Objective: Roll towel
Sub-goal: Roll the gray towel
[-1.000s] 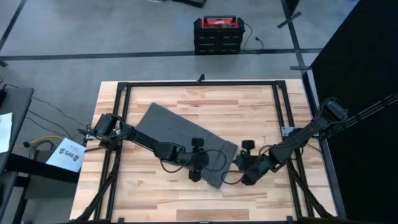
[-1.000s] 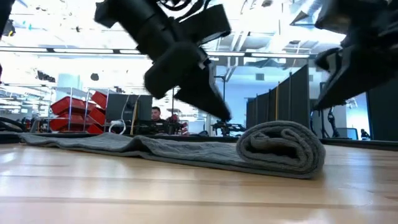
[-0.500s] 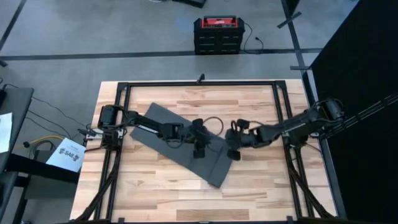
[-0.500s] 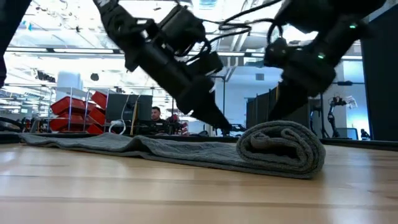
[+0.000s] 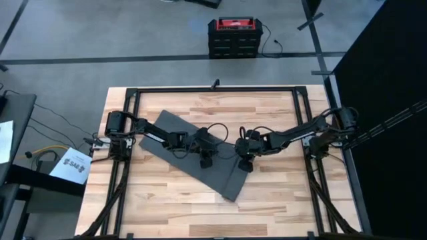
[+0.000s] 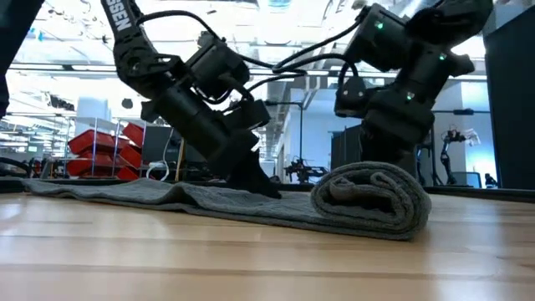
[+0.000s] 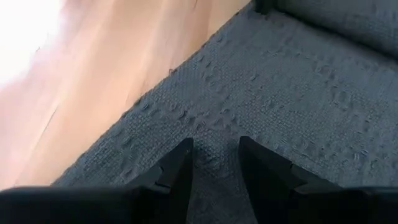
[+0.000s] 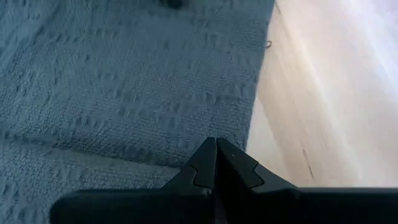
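Observation:
The dark grey towel lies slantwise across the table's middle. Its near end is wound into a roll that rests on the wood, and the rest lies flat. My left gripper is down on the flat part just beyond the roll, its fingers a narrow gap apart. My right gripper is shut and stands at the roll's far side near the towel's right edge; in the low view the roll hides its tips. My left gripper sets its fingertips on the flat layer of the towel just beyond the roll, nearer the towel's far right edge. It comes slanting down from the table's left. The cloth lies flat on the table under it. My right gripper reaches down behind the roll; I cannot tell whether it touches the cloth.
Black frame rails run around the wooden tabletop. Bare wood lies between the roll and the near edge. A red and black box stands on the floor beyond the far edge.
Both grippers have gone from beside the towel's rolled near end toward the table's far edge and inward, and down onto the towel behind the roll. The left one has tipped its fingers down onto the flat cloth.

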Controlling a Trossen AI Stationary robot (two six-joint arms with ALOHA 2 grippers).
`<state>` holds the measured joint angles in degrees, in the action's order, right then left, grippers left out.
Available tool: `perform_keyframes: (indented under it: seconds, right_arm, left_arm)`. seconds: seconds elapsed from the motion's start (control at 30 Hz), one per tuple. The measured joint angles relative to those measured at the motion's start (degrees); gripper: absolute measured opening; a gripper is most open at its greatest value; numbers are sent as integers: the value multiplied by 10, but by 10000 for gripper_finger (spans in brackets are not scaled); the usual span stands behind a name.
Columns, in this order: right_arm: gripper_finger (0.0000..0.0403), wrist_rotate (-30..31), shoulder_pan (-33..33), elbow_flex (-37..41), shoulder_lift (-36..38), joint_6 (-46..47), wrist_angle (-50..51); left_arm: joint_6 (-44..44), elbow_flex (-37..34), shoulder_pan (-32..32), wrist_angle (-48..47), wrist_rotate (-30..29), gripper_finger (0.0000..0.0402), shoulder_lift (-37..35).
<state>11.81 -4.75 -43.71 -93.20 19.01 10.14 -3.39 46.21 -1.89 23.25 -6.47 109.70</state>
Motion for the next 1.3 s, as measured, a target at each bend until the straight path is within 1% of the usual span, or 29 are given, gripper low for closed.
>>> perform_keyframes:
  seconds: [0.2,0.37,0.57,0.63,0.7,0.77,0.9,1.0,1.07,1.17,1.3]
  right_arm:
    - [0,0,0,-2,3,19,24]
    - [0,1,0,-2,1,34,48]
    - [0,3,-1,-5,3,15,19]
    - [0,20,-11,-10,13,3,19]
    - [0,47,-29,-12,34,1,15]
    - [0,61,-48,-10,63,15,26]
    - [0,66,-98,8,109,78,61]
    - [0,65,-148,23,124,129,70]
    - [0,65,-179,35,125,156,76]
    - [0,82,-223,45,122,203,87]
    - [0,132,-288,45,121,267,117]
  left_arm:
    - [-20,-42,-1,46,-2,118,-2]
    - [-21,-44,-2,44,-2,118,-1]
    - [-20,-44,-2,50,-2,118,0]
    - [-18,-45,-2,54,-3,118,0]
    - [-18,-45,-2,65,-2,118,1]
    - [-15,-45,-1,76,-2,118,1]
    - [-3,-36,2,76,-2,118,2]
    - [20,-17,9,64,0,118,1]
    - [43,5,16,52,13,118,-7]
    - [84,46,31,5,21,118,-32]
    - [124,106,50,-109,22,118,-49]
